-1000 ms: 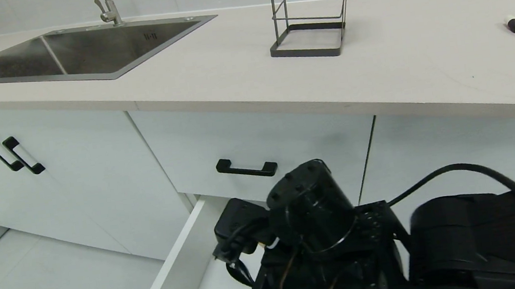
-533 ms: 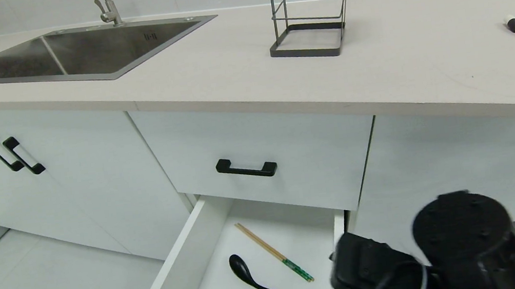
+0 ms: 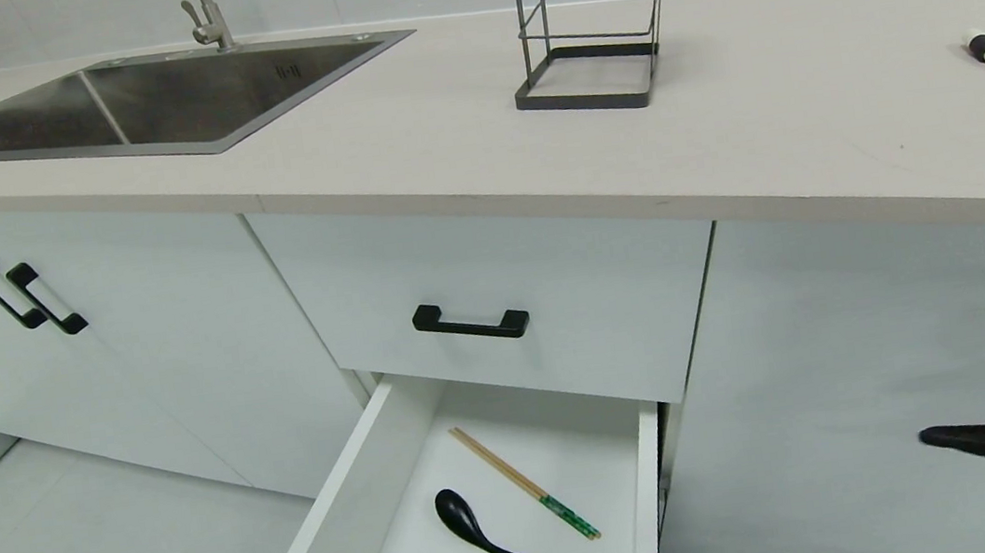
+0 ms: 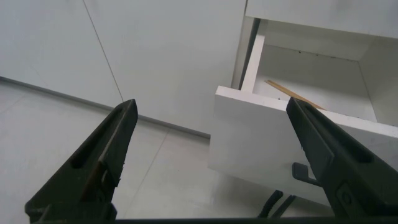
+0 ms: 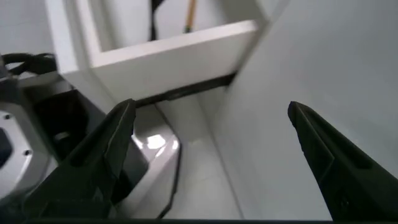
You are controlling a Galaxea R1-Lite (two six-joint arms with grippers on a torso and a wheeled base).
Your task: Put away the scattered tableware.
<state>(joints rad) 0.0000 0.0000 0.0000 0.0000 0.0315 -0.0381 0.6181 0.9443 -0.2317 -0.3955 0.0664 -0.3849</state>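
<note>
The spoon (image 3: 495, 544) is glossy black and looks like plastic. The chopsticks (image 3: 524, 483) are bare wood with painted green tips. The drawer (image 3: 360, 499) is smooth matt white. The sink (image 3: 197, 92) is brushed metal, the rack (image 3: 584, 101) dark metal wire, the worktop (image 3: 811, 115) matt beige.

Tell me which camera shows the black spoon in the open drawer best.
The head view: the black spoon lies whole on the floor of the drawer, beside the chopsticks. In the left wrist view the drawer's front panel hides it. In the right wrist view a dark sliver at the frame's edge may be its handle.
</note>
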